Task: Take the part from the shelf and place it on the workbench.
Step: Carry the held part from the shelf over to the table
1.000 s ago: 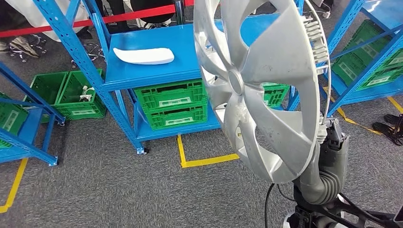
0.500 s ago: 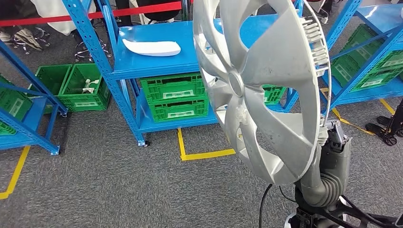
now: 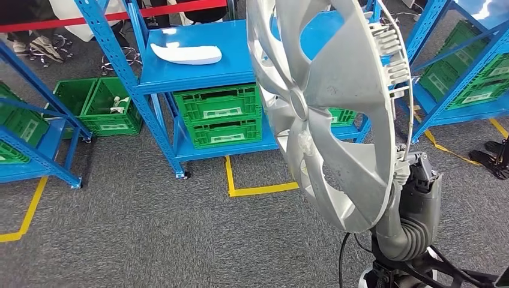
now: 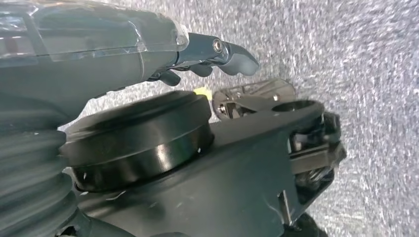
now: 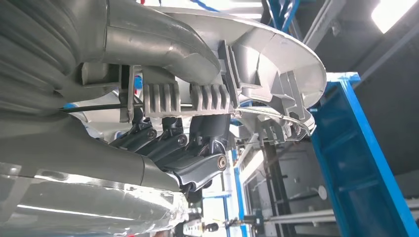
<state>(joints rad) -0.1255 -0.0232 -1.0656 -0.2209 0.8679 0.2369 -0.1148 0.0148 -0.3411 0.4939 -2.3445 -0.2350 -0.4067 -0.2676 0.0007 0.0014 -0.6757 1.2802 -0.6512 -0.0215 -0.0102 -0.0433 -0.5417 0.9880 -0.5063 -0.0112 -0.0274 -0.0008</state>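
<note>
Right robot hand [image 3: 410,171] gripping the rim of a large silver plastic wheel cover [image 3: 327,108] — holding it upright, left robot hand [image 4: 217,54] hanging with fingers curled, holding nothing, white curved part [image 3: 186,53] lying on the blue metal shelf [image 3: 198,75].

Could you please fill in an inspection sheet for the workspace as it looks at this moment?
Surface: grey carpet floor with yellow tape lines; no workbench seen.
Job's things: silver wheel cover held upright at its rim.
Clutter: white part on the blue shelf; green crates below.
Hands: right hand grips the wheel cover; left hand hangs over the floor, holding nothing.
Cables: black cable beside the right arm.
Surroundings: red barrier tape, a person's shoes.
</note>
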